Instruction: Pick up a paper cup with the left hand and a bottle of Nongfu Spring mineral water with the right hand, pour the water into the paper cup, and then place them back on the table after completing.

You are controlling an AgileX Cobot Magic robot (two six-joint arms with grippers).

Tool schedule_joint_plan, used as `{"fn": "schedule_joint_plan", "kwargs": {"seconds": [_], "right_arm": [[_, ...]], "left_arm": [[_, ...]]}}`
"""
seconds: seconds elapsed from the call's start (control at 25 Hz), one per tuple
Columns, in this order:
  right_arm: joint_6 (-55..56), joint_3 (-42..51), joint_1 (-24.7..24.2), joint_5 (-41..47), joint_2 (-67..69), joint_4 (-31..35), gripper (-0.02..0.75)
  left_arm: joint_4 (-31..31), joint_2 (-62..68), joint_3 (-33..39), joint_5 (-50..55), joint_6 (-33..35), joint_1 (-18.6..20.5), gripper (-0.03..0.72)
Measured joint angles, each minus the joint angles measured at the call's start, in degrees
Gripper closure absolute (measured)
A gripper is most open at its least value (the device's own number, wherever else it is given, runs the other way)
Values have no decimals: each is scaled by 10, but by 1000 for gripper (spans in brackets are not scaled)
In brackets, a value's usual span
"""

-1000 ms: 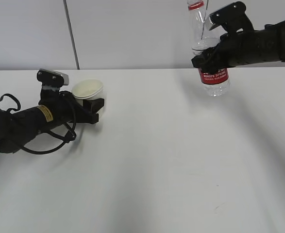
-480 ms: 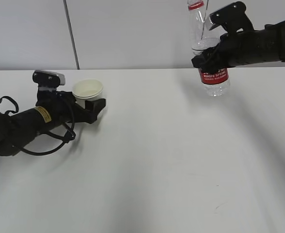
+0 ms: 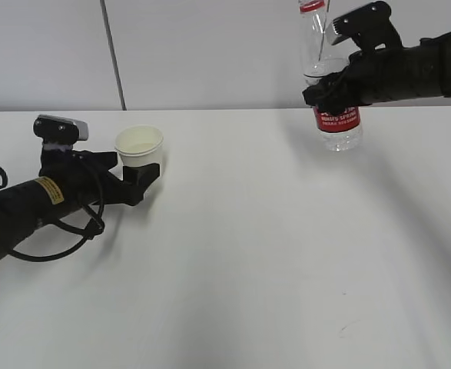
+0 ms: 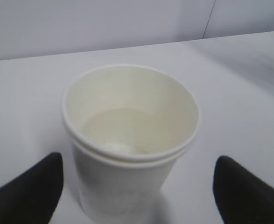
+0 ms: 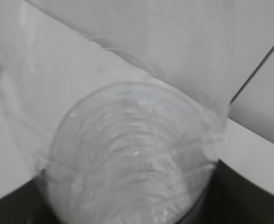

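Observation:
The white paper cup (image 3: 139, 146) stands upright on the white table (image 3: 271, 254) at the left, with clear water in its bottom (image 4: 122, 128). My left gripper (image 3: 143, 175), on the arm with the yellow sticker, is open; its fingertips (image 4: 31, 189) flank the cup's base (image 4: 127, 186) without touching it. My right gripper (image 3: 329, 91) is shut on the clear bottle (image 3: 337, 131) with red label and red cap, holding it upright at the far right. The bottle fills the right wrist view (image 5: 132, 154). Its bottom does not touch the table.
A grey wall (image 3: 210, 54) with a vertical seam stands behind the table's far edge. The left arm's black cables (image 3: 56, 238) loop over the table at the left.
My left arm has drawn back to the left, away from the cup, which stays standing on the table. The right arm and bottle have barely moved.

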Motion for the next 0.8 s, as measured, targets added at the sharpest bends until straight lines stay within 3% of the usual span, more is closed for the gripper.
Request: {"fn": "schedule_joint_plan", "kwargs": {"seconds": [0.8], "right_arm": [[-79, 0, 0, -61, 40, 98, 283]], "left_arm": [[-25, -11, 24, -26, 15, 0, 98]]}}
